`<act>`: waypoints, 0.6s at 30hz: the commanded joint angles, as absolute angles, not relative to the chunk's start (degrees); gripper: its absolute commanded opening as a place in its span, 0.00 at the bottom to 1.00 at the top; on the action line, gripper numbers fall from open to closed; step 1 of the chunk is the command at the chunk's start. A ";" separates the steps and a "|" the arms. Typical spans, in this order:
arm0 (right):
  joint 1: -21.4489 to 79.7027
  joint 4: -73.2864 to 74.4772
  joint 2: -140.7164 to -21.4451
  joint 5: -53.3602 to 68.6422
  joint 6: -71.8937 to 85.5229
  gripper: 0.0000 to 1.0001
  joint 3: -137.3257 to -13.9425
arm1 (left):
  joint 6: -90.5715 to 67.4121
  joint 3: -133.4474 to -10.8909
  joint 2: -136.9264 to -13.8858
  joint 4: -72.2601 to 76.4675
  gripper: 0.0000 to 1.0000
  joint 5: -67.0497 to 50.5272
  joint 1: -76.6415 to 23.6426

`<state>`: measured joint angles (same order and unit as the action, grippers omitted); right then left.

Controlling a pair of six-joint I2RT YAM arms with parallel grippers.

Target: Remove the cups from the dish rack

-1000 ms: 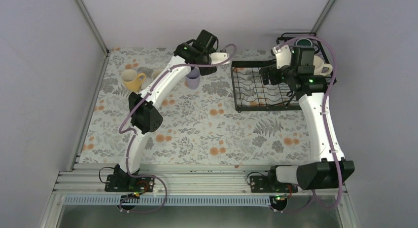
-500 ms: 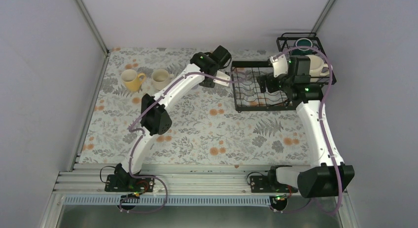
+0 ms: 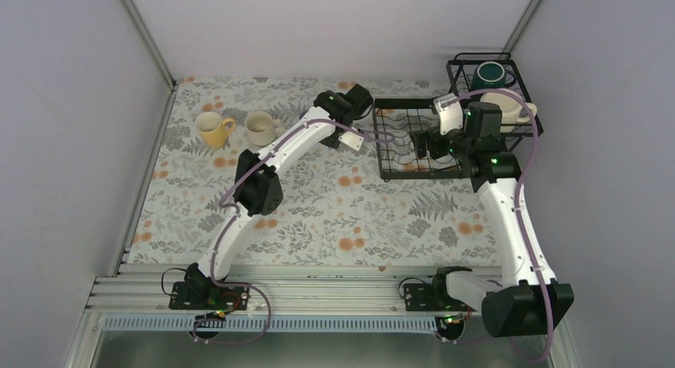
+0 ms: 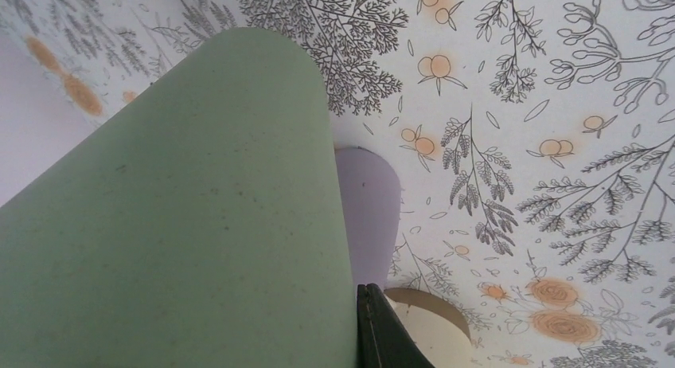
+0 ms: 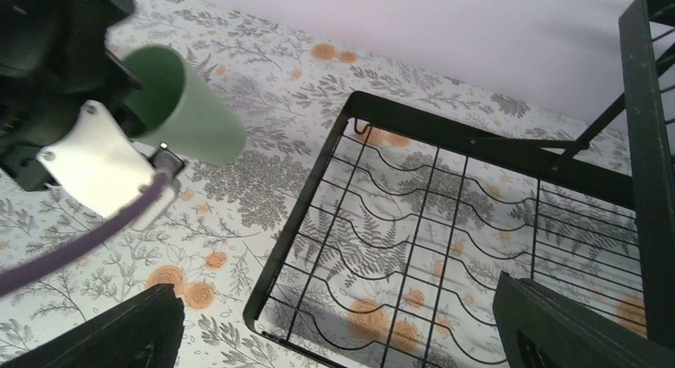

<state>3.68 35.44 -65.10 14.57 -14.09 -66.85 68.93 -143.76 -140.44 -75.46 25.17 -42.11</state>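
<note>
We clamp the mint tumbler [image 5: 191, 109] in our left fingers [image 4: 384, 336], tilted over the worktop [image 3: 334, 217] at the rack's [image 3: 379, 141] nine o'clock. Our right fingers [image 5: 573, 330] stand wide open above the rack; a green mug [image 3: 489, 72] sits in its basket [image 3: 477, 60].

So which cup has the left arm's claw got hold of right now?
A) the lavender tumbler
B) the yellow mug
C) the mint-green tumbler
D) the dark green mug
C: the left claw is shut on the open end of the mint-green tumbler, while the yellow mug stands on the tablecloth and the dark green mug sits in the dish rack.
</note>
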 commanded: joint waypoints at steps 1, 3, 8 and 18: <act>3.85 31.69 -63.50 17.45 -13.07 1.00 -65.40 | 72.47 -145.72 -143.26 -74.18 0.02 27.89 -42.18; 3.84 31.78 -63.78 17.05 -13.18 1.00 -65.39 | 73.07 -146.63 -143.96 -73.67 0.02 27.73 -42.27; 3.78 31.36 -63.97 18.40 -13.02 1.00 -64.64 | 73.63 -146.02 -144.28 -72.61 0.02 26.88 -42.51; 3.87 31.27 -64.86 18.23 -13.04 1.00 -64.72 | 74.54 -146.06 -144.67 -71.53 0.02 28.89 -43.41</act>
